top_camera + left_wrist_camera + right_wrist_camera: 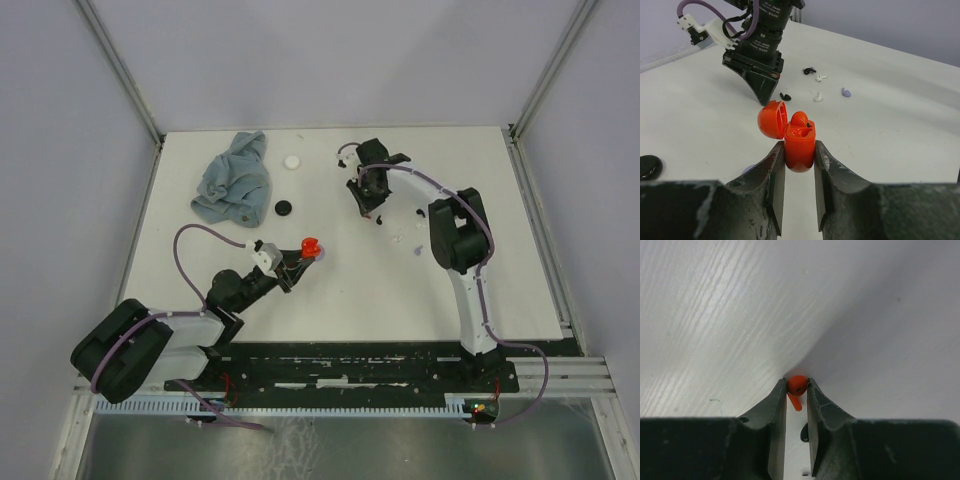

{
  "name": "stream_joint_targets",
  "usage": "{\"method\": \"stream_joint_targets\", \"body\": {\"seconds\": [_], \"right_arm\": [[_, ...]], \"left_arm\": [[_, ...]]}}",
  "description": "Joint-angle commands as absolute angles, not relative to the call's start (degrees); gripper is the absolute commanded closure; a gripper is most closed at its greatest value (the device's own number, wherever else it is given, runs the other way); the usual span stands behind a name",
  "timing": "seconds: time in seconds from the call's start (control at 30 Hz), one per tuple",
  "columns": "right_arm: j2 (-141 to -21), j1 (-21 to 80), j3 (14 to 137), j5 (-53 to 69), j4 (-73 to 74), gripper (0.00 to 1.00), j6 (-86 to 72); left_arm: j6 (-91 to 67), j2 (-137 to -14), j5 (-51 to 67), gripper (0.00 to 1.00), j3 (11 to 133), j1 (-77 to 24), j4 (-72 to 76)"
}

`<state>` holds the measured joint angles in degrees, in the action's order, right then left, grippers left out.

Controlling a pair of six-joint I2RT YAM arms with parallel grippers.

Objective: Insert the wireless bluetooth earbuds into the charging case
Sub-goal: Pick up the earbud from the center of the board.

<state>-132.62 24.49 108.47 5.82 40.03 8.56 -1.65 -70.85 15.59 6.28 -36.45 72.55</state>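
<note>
Left gripper (799,146) clamps the open case (800,137) mid-frame. Right gripper (796,383) pinches an orange earbud (797,385); next, carry it over.

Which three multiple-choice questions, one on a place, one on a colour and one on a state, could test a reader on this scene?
1. Where is the charging case?
A. on the cloth
B. between the fingers of the left gripper
C. beside the white disc

2. What colour is the earbud in the right gripper?
A. white
B. lavender
C. red

3. How is the lid of the case?
A. open
B. shut
C. taken off and lying apart

Answers:
1 B: the left wrist view shows a finger pressed on each side of it.
2 C: the right wrist view shows it red, pinched between the two fingers.
3 A: it stands tilted back, joined to the case at one edge.
</note>
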Motion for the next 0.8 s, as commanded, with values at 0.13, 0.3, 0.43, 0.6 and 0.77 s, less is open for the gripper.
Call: {"method": "stream_joint_targets", "body": {"seconds": [0.13, 0.3, 0.43, 0.6, 0.77], "right_arm": [[-117.7, 26.5, 96.7, 7.2, 34.8, 0.81, 1.2], [-106.9, 28.6, 86.7, 7.5, 29.5, 0.82, -3.3], [-97.9, 30.6, 80.5, 6.6, 25.9, 0.82, -7.8], [-87.2, 34.3, 74.9, 5.3, 21.7, 0.82, -12.5], [-78.2, 37.6, 70.0, 4.5, 16.3, 0.83, -18.2]], "left_arm": [[-3.4, -70.1, 16.6, 0.97, 6.6, -36.2, 79.6], [-3.3, -69.1, 16.9, 0.97, 6.8, -36.3, 79.4], [-3.2, -68.5, 17.2, 0.97, 7.0, -36.3, 79.2], [-4.0, -68.0, 18.4, 0.97, 8.0, -36.3, 79.1], [-4.6, -67.1, 19.0, 0.97, 8.6, -36.3, 78.9]]}}
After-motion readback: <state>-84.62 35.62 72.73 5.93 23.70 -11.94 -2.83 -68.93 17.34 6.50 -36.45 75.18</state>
